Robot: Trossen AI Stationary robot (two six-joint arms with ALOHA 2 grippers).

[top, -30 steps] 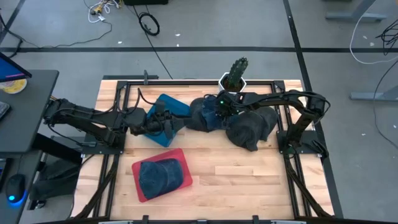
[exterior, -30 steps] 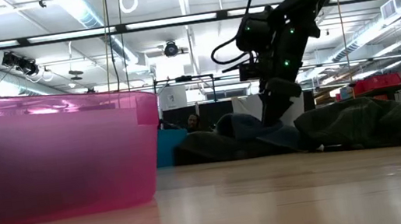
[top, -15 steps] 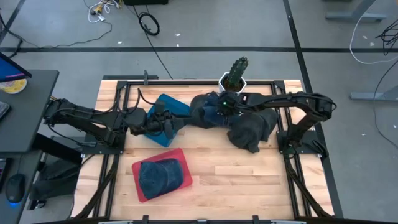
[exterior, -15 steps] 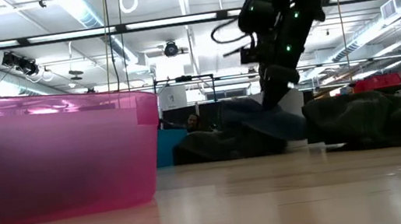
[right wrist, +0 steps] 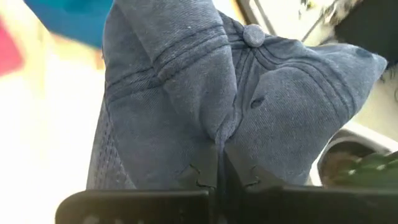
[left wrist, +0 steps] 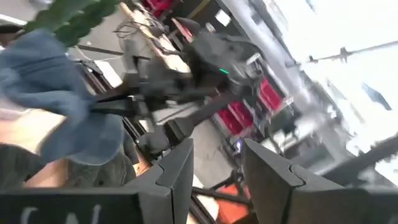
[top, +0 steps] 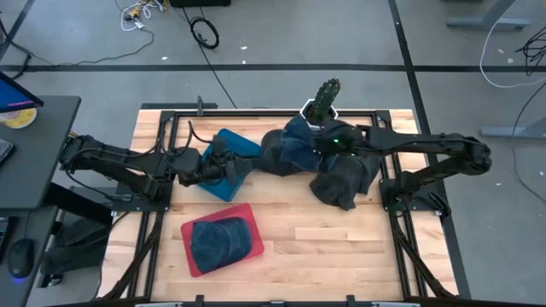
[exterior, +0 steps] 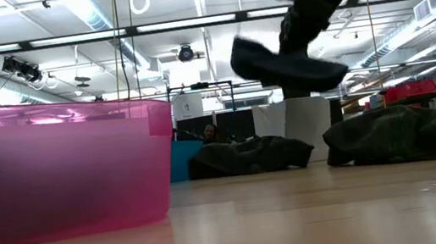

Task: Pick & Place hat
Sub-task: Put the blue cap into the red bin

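We are seeing the right tool (right wrist: 216, 168) pinching a fold of the blue denim hat (right wrist: 205, 93), its fingers closed on the cloth, and the hat (top: 300, 136) is hanging in the air just beside the potted cactus (top: 322, 101), clear of the bench (top: 341, 247). Dark hats (top: 345, 179) are lying in a heap near the cactus. We are finding the left tool (left wrist: 214, 165) resting with its fingers apart over the teal bin (top: 229, 162), well apart from the cactus. Farther off, the pink bin (top: 223, 239) is holding another blue hat (top: 217, 240)
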